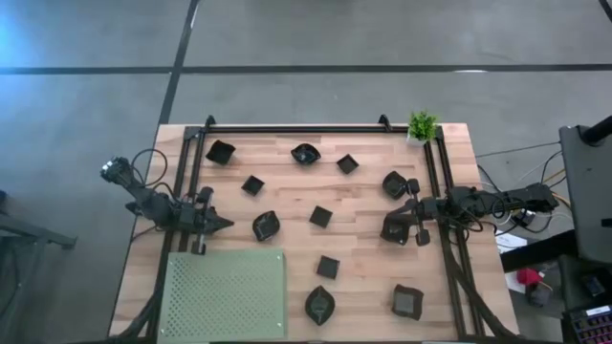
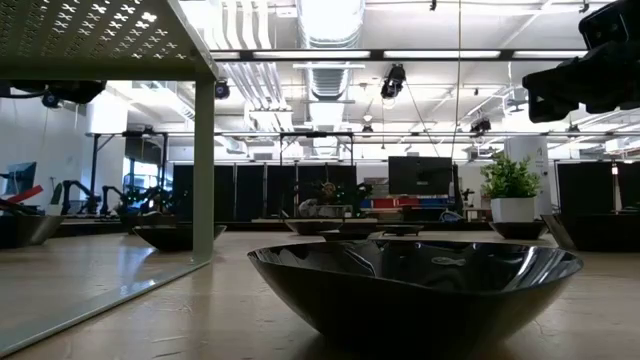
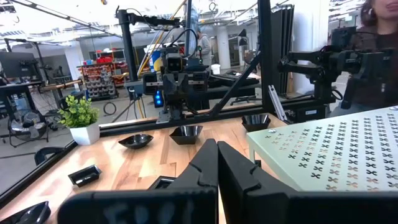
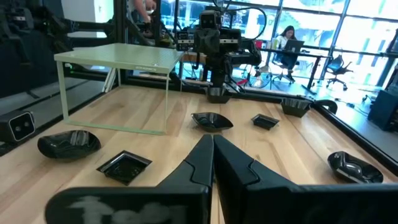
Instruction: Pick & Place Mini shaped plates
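Note:
Several small black plates lie scattered flat on the wooden table point(image 1: 287, 201): a square one point(image 1: 320, 216), a rounder one point(image 1: 266, 225), a leaf-like one point(image 1: 319, 304) and others. One leaf-like plate point(image 2: 415, 285) fills the low view's foreground. My left gripper point(image 1: 226, 224) is shut and hovers at the table's left, pointing toward the rounder plate. My right gripper point(image 1: 385, 233) is shut at the table's right, pointing left toward the square plate. Both wrist views show the fingers closed together, left point(image 3: 217, 158) and right point(image 4: 212, 152), with nothing between them.
A light green perforated mat point(image 1: 225, 294) stands raised on legs at the near left corner, its leg point(image 2: 204, 170) on the table. A small potted plant point(image 1: 422, 125) sits at the far right corner. A black frame point(image 1: 296, 128) borders the far and side edges. People sit beyond the table.

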